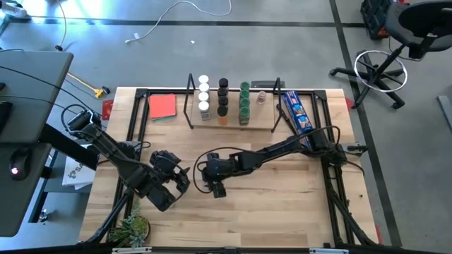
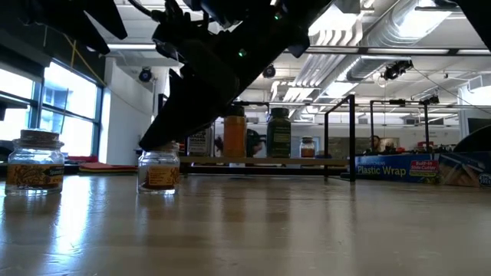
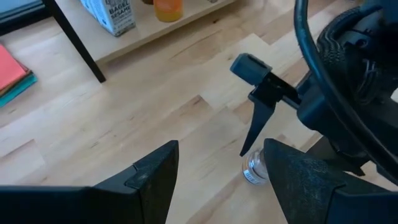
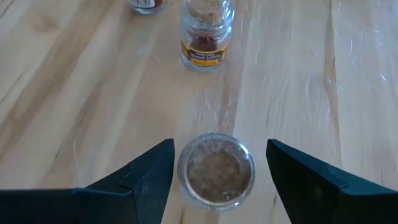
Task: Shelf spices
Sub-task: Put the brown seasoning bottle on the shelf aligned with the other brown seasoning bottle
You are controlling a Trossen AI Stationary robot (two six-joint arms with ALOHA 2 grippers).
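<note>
A small spice jar [image 4: 216,169] with a clear lid stands upright on the wooden table. My right gripper [image 4: 217,180] is open, slanting down over it, with one finger on each side and a small gap to each. The low view shows this jar [image 2: 159,170] under the dark gripper. Two more jars [image 4: 205,34] [image 4: 146,5] stand just beyond it. My left gripper [image 1: 173,187] hovers open beside the right gripper [image 1: 214,185], with nothing between its fingers [image 3: 155,180]. The shelf [image 1: 233,121] at the far edge carries rows of jars [image 1: 223,99].
A red card [image 1: 162,106] lies left of the shelf and a blue packet [image 1: 296,113] right of it. A small plant [image 1: 131,229] sits at the near left corner. Another jar [image 2: 34,162] stands on the table in the low view. Black frame rails [image 1: 332,176] run along the table's sides.
</note>
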